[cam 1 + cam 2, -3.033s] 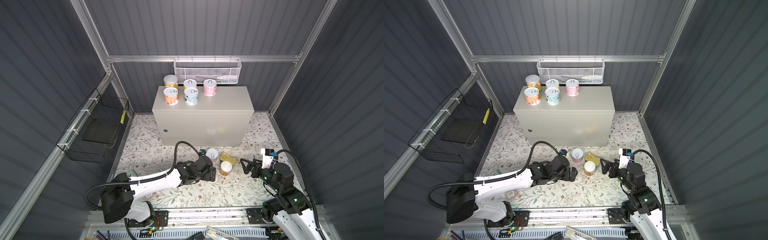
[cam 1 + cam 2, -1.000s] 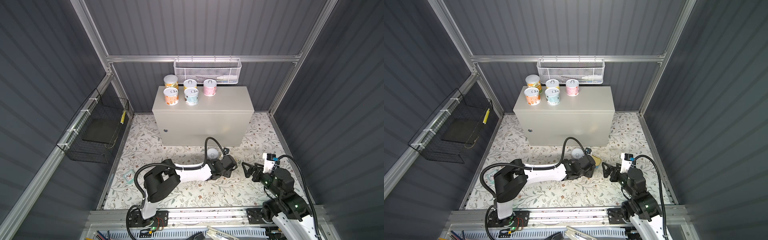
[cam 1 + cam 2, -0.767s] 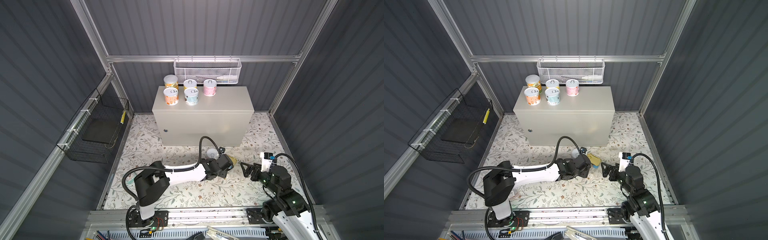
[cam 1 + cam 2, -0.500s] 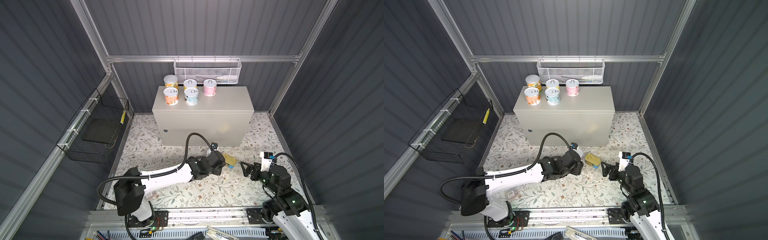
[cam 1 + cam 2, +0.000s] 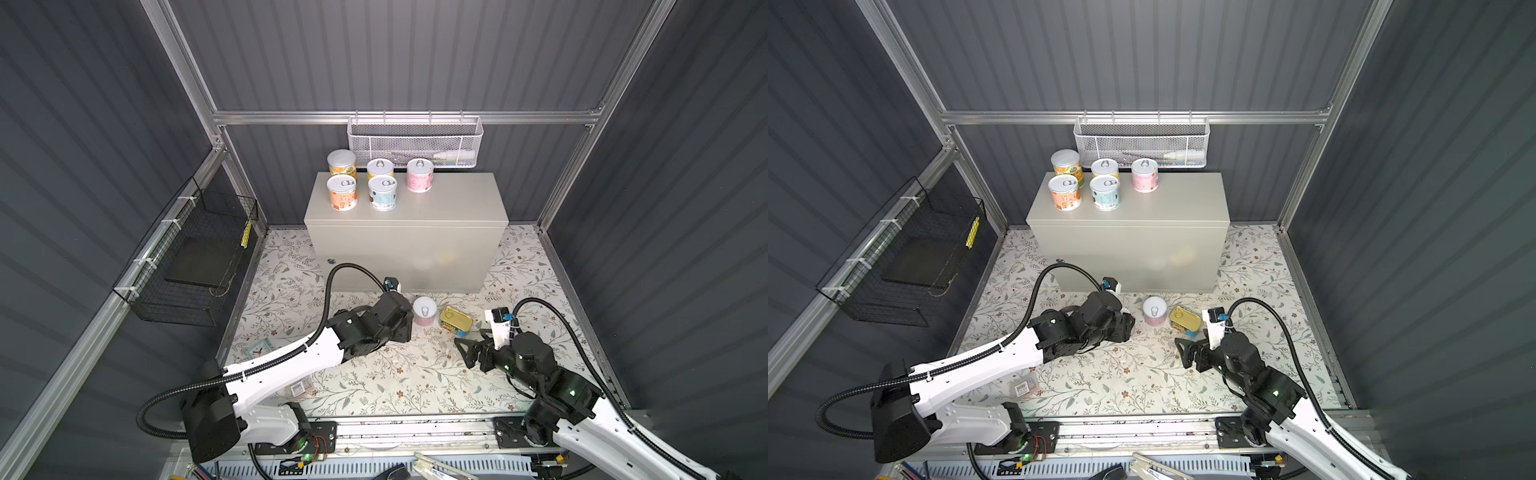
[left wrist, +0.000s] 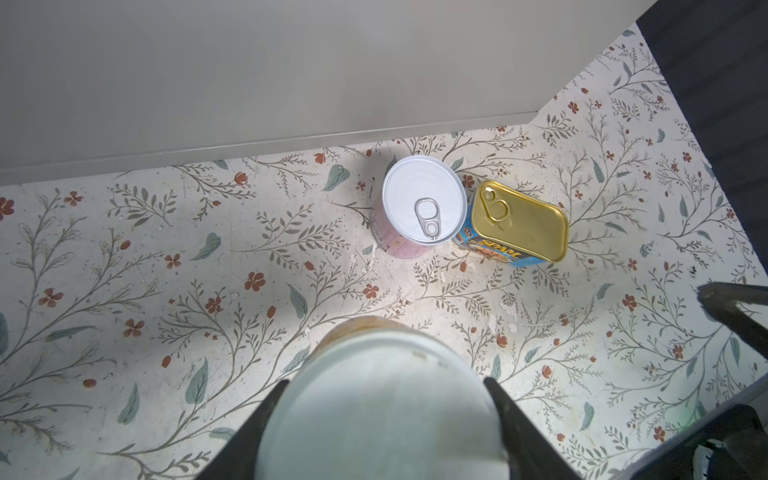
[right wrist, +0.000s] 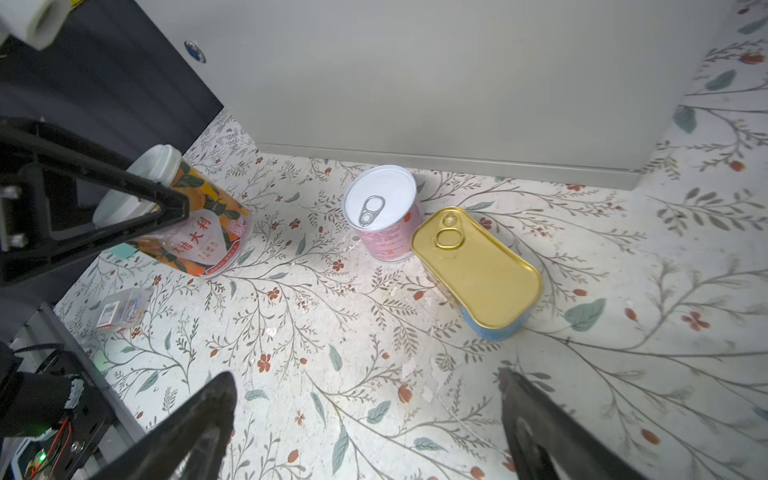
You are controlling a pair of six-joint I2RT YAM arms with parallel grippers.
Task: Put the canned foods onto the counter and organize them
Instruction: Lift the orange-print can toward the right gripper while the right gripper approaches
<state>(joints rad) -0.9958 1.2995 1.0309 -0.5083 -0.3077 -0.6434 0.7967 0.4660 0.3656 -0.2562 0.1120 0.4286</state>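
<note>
Left gripper (image 6: 384, 386) clamped on orange can (image 7: 199, 237), tilted, low before counter (image 5: 415, 208) front; counter top lies above and beyond. Pink can (image 7: 380, 208), gold tin (image 7: 478, 270) stand at counter foot. Right gripper (image 7: 365, 380) spread wide, empty, nearer tin.

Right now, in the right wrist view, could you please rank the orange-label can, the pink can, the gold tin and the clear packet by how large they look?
1. gold tin and orange-label can: they look alike, and the can is partly hidden, so unranked.
2. pink can.
3. clear packet, smallest.
</note>
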